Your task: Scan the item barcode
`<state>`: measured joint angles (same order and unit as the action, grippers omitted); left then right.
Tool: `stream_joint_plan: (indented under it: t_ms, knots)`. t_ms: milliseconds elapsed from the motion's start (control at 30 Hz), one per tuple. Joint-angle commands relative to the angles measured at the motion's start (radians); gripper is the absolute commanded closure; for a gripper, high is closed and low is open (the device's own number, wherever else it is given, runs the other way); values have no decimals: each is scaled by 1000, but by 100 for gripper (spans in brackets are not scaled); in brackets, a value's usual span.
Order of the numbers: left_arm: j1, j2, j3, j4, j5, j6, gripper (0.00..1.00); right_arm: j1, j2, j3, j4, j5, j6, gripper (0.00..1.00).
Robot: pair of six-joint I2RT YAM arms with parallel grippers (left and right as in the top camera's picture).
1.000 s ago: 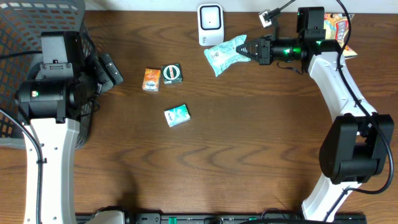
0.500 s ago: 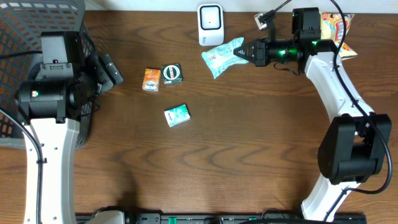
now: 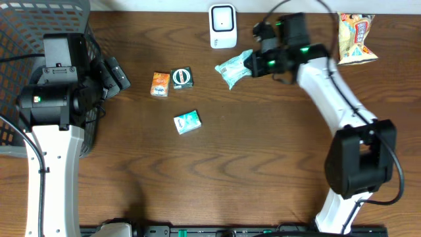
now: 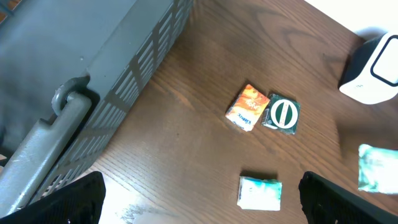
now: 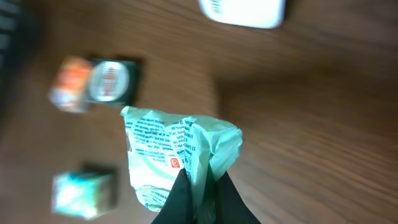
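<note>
Right pincer [image 3: 254, 62] clamped on one end of the pale green packet [image 3: 231, 67], held over the bench [image 3: 263, 151] near the white scanner [image 3: 223, 26]; packet's long axis crosswise, free end pointing left; left pincer [image 3: 117, 74] spread wide beside the grey basket [image 3: 20, 26]

Right wrist view motion-blurred: scanner [image 5: 242, 9] cropped by top edge, pouch [image 5: 177, 155] print unreadable. Left wrist: pouch and scanner cut at right edge.
</note>
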<state>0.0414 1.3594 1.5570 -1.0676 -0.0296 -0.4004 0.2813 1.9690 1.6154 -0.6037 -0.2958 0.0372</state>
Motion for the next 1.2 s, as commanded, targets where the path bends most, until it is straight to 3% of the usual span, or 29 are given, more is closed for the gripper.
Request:
stream_joint_plan:
  t_ms: [0, 200, 400, 633, 867, 1000, 1067, 1100, 1167]
  knots:
    - [4, -6, 0, -2, -5, -9, 2, 84, -25, 0, 31, 480, 0, 99]
    - [4, -6, 0, -1, -5, -9, 2, 205, 11, -1, 92, 823, -181, 99]
    - [4, -6, 0, -2, -5, -9, 2, 273, 92, -1, 60, 1085, -219, 99]
    - [4, -6, 0, -2, -5, -9, 2, 315, 158, -1, -61, 1132, -179, 98]
    - [4, -6, 0, -2, -5, -9, 3, 376, 153, 0, -200, 1092, -35, 87]
    - [4, -6, 0, -2, -5, -9, 2, 402, 153, 0, -271, 999, 51, 64]
    - [4, -6, 0, -2, -5, -9, 2, 407, 139, 0, -311, 945, 149, 37]
    - [4, -6, 0, -2, -5, -9, 2, 404, 129, 0, -320, 923, 167, 6]
    - [4, -6, 0, -2, -5, -9, 2, 392, 102, 2, -329, 864, 177, 1]
